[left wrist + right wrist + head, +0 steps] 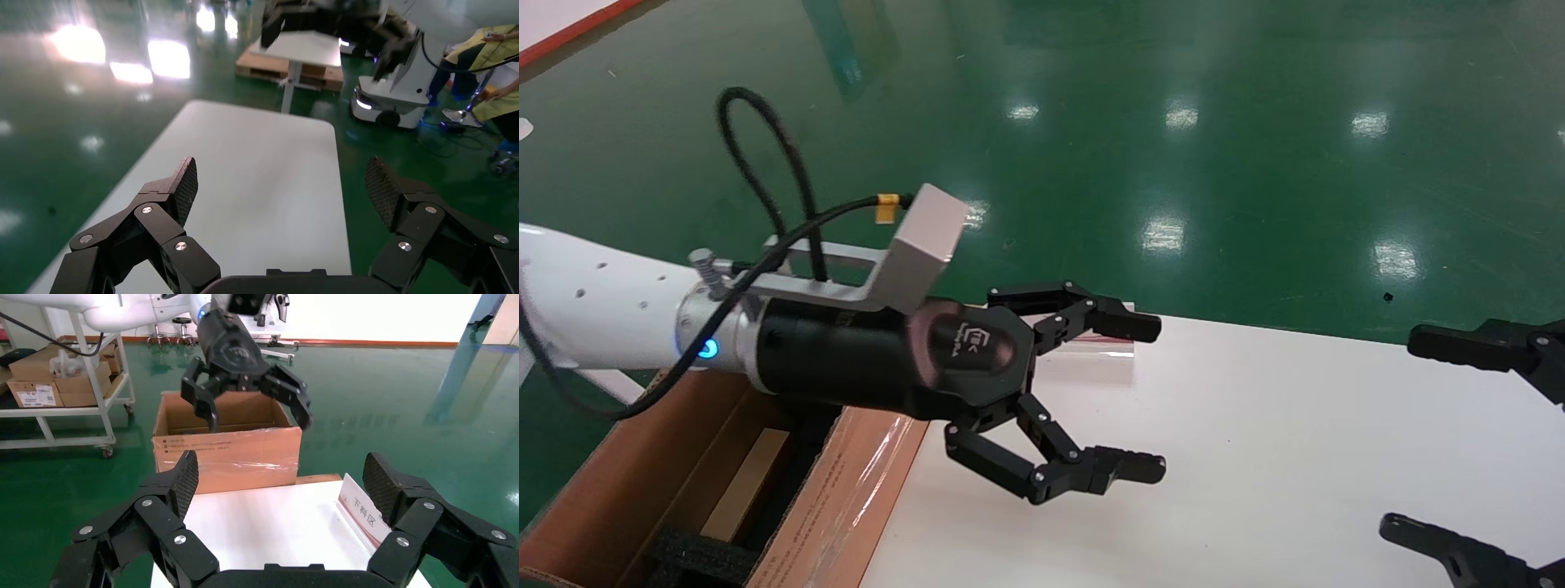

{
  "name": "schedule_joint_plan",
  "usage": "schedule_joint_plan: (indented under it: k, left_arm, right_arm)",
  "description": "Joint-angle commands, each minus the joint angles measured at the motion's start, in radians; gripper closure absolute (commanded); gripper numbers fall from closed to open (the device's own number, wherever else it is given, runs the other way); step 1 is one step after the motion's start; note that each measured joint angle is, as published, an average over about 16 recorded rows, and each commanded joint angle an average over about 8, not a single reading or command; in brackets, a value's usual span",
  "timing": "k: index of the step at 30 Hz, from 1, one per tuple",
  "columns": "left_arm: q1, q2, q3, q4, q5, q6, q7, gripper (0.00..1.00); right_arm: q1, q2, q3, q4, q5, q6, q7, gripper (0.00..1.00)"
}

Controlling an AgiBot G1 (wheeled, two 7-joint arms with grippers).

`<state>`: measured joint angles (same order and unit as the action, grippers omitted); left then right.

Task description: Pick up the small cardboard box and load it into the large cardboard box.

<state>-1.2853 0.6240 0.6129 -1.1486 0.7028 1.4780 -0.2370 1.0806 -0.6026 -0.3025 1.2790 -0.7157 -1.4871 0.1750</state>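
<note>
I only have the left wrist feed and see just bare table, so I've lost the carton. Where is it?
Observer: The large cardboard box stands at the table's left end, below your left arm; the left gripper is open over the table.
Operator: Anything inside it?
Observer: A flat tan piece lies among black foam, probably the small cardboard box.
Operator: And the right gripper?
Observer: The right gripper is open over the table's right end.
</note>
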Motion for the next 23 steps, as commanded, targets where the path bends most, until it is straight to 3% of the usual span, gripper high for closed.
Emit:
schedule_joint_plan:
  k: [1, 11, 15, 23]
  left_arm:
    - [0.045, -0.003, -0.072, -0.029, 0.006, 0.004, 0.011, 0.00]
    - [0.235, -0.014, -0.374, -0.150, 0.030, 0.020, 0.053, 0.00]
    - [0.256, -0.015, -0.406, -0.162, 0.034, 0.022, 0.056, 0.00]
    - [0.239, -0.015, -0.378, -0.152, 0.034, 0.021, 0.054, 0.00]
  right_arm:
    - [0.000, 0.000, 0.000, 0.000, 0.000, 0.000, 0.000, 0.00]
    - [0.000, 0.000, 0.000, 0.000, 0.000, 0.000, 0.000, 0.00]
    - [0.000, 0.000, 0.000, 0.000, 0.001, 0.001, 0.000, 0.00]
    - [0.000, 0.000, 0.000, 0.000, 0.001, 0.001, 0.000, 0.00]
